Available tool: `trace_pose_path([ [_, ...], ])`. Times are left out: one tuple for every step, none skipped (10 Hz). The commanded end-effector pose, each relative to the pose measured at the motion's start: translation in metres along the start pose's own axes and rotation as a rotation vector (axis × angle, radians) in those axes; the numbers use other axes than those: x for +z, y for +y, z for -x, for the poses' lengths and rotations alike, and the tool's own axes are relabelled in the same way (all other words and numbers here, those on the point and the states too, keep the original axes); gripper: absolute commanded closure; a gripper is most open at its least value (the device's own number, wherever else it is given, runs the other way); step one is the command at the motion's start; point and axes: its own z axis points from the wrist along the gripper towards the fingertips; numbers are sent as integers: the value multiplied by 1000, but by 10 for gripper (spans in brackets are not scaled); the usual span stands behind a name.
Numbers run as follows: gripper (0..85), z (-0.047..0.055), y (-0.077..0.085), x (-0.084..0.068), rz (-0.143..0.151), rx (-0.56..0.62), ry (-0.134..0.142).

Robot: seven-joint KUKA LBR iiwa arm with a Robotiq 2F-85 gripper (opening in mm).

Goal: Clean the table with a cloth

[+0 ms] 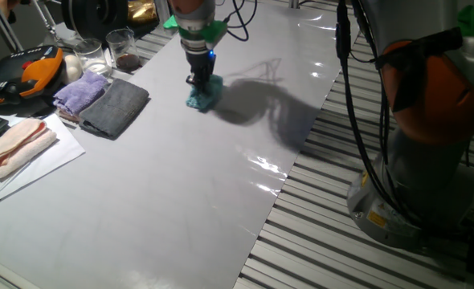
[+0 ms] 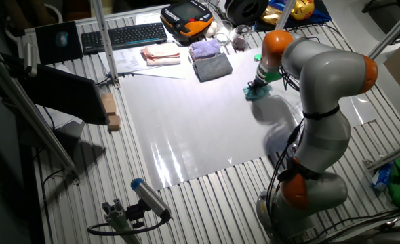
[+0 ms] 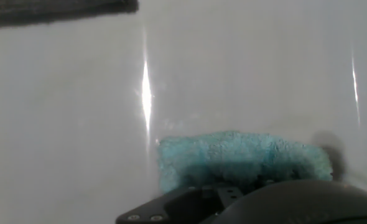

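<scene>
One small teal terry cloth (image 1: 204, 94) is held just above the glossy pale table (image 1: 165, 193) by the two-finger gripper (image 1: 199, 82).

We can read no text, brand, number or sign in any view; a yellow label on the robot base (image 1: 375, 215) is too small to read.

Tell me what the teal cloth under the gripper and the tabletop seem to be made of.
The teal cloth looks like terry or microfibre: its fuzzy, looped pile shows clearly in the hand view. The table appears to be a smooth, glossy pale sheet, perhaps laminate or plastic; it shows sharp glare streaks and a soft shadow of the arm.
</scene>
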Motion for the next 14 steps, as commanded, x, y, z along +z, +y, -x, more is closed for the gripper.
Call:
trace_pose_path([
  [850, 3, 4, 2, 11, 6, -2],
  [850, 7, 12, 5, 23, 19, 0],
  [850, 9, 23, 6, 38, 42, 4],
  [850, 5, 35, 7, 67, 81, 9],
  [850, -2, 49, 6, 76, 115, 9],
  [850, -8, 62, 2, 69, 134, 13],
  [850, -13, 72, -4, 64, 147, 22],
  [850, -19, 79, -11, 55, 152, 32],
  [850, -23, 85, -17, 51, 157, 44],
  [850, -30, 91, -20, 46, 161, 50],
  [850, -37, 96, -22, 44, 169, 53],
  [850, -45, 102, -22, 46, 178, 58],
  [850, -57, 109, -22, 49, 181, 60],
  [850, -65, 111, -21, 47, 175, 63],
])
